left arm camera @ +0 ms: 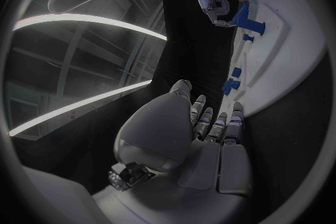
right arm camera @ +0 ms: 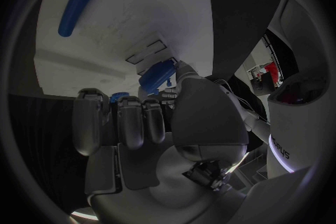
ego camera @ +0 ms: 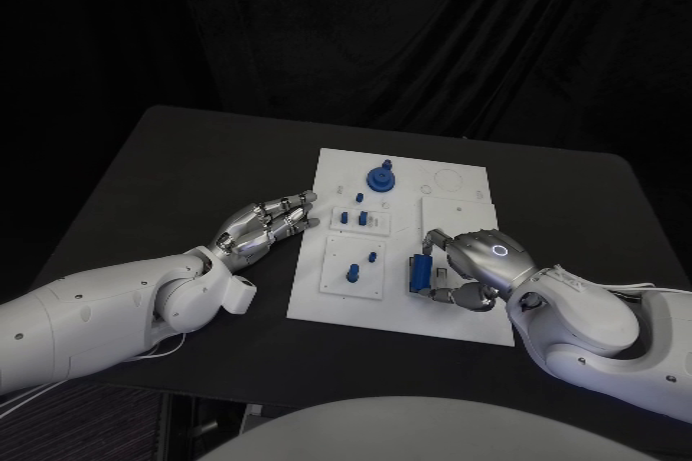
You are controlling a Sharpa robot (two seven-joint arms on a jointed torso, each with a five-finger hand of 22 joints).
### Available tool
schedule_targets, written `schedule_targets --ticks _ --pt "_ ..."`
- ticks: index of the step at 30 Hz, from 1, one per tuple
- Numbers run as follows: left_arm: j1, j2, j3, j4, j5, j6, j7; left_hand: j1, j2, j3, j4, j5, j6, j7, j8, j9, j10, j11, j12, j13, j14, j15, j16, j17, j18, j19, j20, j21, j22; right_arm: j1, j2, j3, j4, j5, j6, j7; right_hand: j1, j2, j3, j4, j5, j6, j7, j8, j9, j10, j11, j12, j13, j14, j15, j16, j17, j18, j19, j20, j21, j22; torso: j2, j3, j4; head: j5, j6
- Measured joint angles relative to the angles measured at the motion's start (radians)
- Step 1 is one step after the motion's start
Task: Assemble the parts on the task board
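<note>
Right now the right hand (ego camera: 473, 269) grips a blue block (ego camera: 418, 272) over the near right part of the white board (ego camera: 459, 323), so a part looks mid-placement; next it needs lining up with its slot and pressing down. The left hand (ego camera: 268, 227) rests spread and empty by the board's left edge. Around it, black table (ego camera: 159, 171) and dark curtain (ego camera: 433, 51).

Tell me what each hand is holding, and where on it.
The right hand pinches a blue part by its ends over the task board. The left hand holds nothing.
</note>
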Motion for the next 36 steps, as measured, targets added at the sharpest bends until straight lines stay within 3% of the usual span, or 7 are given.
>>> schedule_targets --ticks 21,25,36 --pt "-0.002 0.0 0.0 -0.001 0.0 0.006 -0.001 0.0 0.0 0.003 -0.003 0.0 0.004 0.004 0.0 0.0 0.005 0.005 0.004 0.001 0.0 0.0 0.0 0.0 0.0 0.0 0.0 0.0 -0.001 0.0 -0.024 -0.001 0.013 0.017 -0.026 0.026 0.028 0.029 0.007 -0.001 -0.011 0.056 -0.01 0.01 -0.012 0.0 -0.007 0.0 0.0 0.001 -0.007 0.004 0.0 0.0 0.0 -0.007 0.02 0.0 0.002 0.0012 -0.0006 0.004 0.0" --pt "-0.002 0.0 0.0 -0.001 0.0 0.006 -0.001 0.0 0.0 0.003 -0.003 0.0 0.004 0.004 0.0 0.0 0.005 0.005 0.004 0.001 0.0 0.0 0.0 0.0 0.0 0.0 0.0 0.0 -0.001 0.0 -0.028 0.001 0.017 0.021 -0.031 0.032 0.022 0.062 0.01 -0.001 -0.01 0.071 -0.019 0.003 -0.015 0.0 -0.007 0.0 0.0 0.001 -0.007 0.004 0.0 0.0 0.0 -0.007 0.024 0.0 0.001 0.0016 -0.0009 0.005 0.0" --pt "-0.003 0.0 0.0 -0.002 0.0 0.007 -0.001 0.0 0.0 0.003 -0.003 0.0 0.004 0.004 0.0 0.0 0.005 0.012 0.004 0.001 0.0 0.0 0.0 0.0 0.0 0.0 0.0 0.0 -0.001 0.0 -0.028 0.0 0.018 0.025 -0.035 0.036 0.016 0.059 0.008 0.0 -0.007 0.076 -0.013 -0.027 -0.034 -0.004 -0.011 0.0 0.0 0.001 -0.007 0.004 0.0 0.0 0.0 -0.007 0.023 0.0 0.0 0.0012 -0.0012 0.006 0.0"
